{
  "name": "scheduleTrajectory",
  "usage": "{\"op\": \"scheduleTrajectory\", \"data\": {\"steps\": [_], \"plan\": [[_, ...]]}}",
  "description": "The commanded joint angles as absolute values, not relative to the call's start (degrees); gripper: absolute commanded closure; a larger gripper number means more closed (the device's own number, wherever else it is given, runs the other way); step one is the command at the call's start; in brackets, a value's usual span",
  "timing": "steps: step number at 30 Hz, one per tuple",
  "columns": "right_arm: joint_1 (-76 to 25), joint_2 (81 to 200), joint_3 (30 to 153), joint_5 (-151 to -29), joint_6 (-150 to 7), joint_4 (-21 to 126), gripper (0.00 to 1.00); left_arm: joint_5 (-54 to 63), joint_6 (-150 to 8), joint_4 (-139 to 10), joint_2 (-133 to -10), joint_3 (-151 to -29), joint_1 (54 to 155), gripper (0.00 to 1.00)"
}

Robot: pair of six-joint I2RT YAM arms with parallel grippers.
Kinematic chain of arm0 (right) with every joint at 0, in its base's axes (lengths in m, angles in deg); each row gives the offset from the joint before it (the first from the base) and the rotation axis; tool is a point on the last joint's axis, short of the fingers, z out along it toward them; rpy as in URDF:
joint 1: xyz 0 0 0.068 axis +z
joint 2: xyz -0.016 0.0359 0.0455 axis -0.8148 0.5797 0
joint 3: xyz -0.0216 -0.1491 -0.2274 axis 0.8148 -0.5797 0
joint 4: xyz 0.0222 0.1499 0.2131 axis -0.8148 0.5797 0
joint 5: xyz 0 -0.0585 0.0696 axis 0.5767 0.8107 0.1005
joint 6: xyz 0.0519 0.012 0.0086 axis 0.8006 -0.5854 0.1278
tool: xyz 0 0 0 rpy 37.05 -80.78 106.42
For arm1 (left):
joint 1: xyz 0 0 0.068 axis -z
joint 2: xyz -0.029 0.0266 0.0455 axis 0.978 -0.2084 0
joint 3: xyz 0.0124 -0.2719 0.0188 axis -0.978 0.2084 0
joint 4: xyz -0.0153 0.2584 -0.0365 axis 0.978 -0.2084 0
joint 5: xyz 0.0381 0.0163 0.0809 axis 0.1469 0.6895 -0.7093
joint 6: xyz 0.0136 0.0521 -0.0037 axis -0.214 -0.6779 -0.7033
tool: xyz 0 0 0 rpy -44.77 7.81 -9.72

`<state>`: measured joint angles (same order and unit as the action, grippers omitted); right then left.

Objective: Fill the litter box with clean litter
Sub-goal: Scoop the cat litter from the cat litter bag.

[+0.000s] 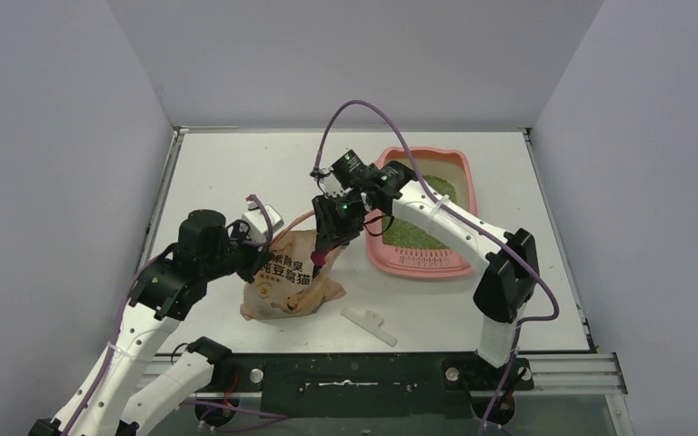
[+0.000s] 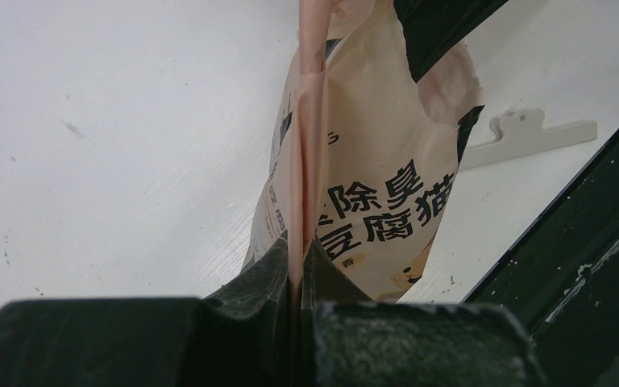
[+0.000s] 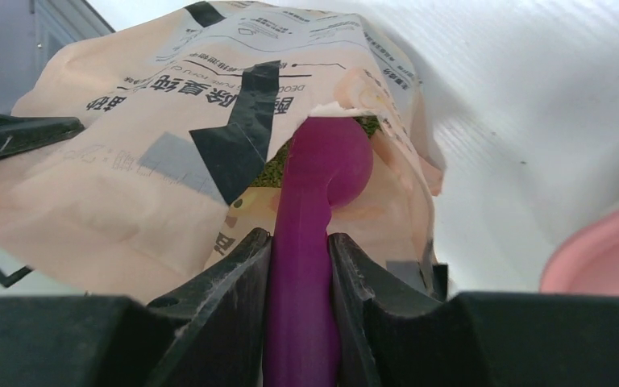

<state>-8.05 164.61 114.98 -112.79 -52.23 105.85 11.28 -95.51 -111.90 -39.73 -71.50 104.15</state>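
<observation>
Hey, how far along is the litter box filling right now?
Done: some green litter already lies in the pink litter box. In hand: the left gripper pinches the edge of the litter bag; the right gripper holds the magenta scoop dipped into its mouth. Left: more scoops, since the box's far end looks thinly covered.

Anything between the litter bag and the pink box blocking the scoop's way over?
Nothing visible does: bare table separates the bag from the litter box, and the white clip lies off that path, toward the near edge.
</observation>
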Motion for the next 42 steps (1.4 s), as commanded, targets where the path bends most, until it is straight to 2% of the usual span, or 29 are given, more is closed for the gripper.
{"op": "scheduleTrajectory", "data": {"steps": [1,5,15,26,35,42], "plan": [[-8.8,163.4,121.0,-98.2,-56.2,116.0,1.0,13.7,-95.1,-106.5,-38.3,-74.5,104.7,1.0],[-8.6,163.1,122.3,-98.1,-56.6,116.8,1.0,14.1,-95.1,-106.0,-38.3,-74.0,104.7,1.0],[-8.1,166.9,110.8,-119.1,-51.3,100.6,1.0,15.0,-94.8,-105.9,-38.6,-73.7,104.8,1.0],[-10.0,163.7,106.3,-122.9,-43.5,89.5,1.0,15.7,-94.5,-105.3,-39.2,-73.3,104.8,1.0],[-15.5,158.3,93.2,-135.2,-28.4,65.9,1.0,16.2,-94.3,-104.8,-39.7,-73.3,105.0,1.0],[-16.3,157.1,87.8,-139.0,-20.1,53.8,1.0,16.0,-94.2,-105.3,-39.7,-73.5,105.0,1.0]]}}
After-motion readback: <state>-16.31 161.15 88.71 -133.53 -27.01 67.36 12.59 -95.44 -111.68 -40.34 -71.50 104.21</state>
